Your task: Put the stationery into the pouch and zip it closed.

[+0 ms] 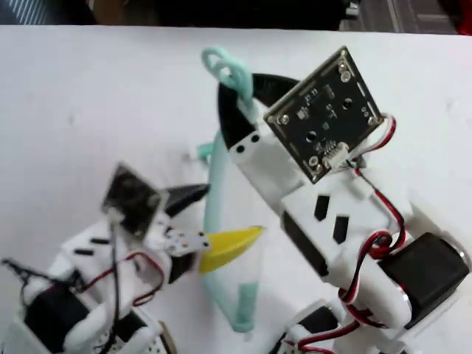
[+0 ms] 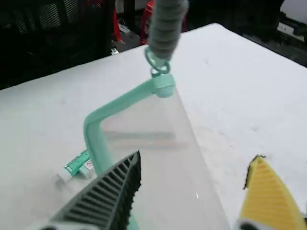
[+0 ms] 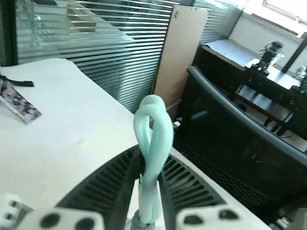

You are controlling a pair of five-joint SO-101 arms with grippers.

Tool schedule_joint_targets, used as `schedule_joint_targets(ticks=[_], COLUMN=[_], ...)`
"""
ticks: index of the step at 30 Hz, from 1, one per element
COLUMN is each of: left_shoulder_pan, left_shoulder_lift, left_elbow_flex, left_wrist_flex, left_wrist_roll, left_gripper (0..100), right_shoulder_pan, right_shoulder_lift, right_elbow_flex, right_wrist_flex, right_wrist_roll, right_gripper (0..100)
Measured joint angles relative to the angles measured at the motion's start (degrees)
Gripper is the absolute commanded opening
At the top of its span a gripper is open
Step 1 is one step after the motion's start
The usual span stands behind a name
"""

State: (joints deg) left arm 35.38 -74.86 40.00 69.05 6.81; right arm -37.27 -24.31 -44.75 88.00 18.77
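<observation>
Tension seems the aim: the right gripper (image 3: 149, 165) pinches the mint pull loop (image 3: 153, 115) tight, while the left gripper (image 2: 196, 163), jaws wide, straddles the clear pouch (image 2: 148, 139) hanging above the table (image 1: 88, 88), likely to steady it.

A clear plastic pouch with mint-green zip edging (image 2: 158, 143) hangs above the white counter (image 2: 249, 96), between the parted jaws of the left gripper (image 2: 197, 163).

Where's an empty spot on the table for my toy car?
Bare table lies far left, beyond the pouch and left arm, and far right, behind the right arm. The middle and near edge are crowded.
</observation>
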Motion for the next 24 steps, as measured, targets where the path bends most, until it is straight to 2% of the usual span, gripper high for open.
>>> schedule_joint_targets(ticks=[6,11,17,24], left_shoulder_pan=[1.14,0.97,-2.55,-7.21], left_shoulder_lift=[5.27,5.63,5.98,5.71], left_elbow_flex=[-0.35,4.40,11.34,11.96], left_wrist_flex=[-0.79,-8.00,-15.56,-15.91], left_wrist_roll=[0.18,0.18,0.35,0.44], left_gripper=[35,35,35,33], right_shoulder_pan=[-3.25,-7.82,-11.96,-12.13], right_shoulder_lift=[-0.09,-2.99,-7.65,-10.90], right_elbow_flex=[0.00,0.00,0.35,0.35], right_wrist_flex=[0.00,0.00,0.00,1.93], right_wrist_roll=[-2.81,-3.25,-3.25,-3.25], right_gripper=[1.6,1.6,1.6,1.6])
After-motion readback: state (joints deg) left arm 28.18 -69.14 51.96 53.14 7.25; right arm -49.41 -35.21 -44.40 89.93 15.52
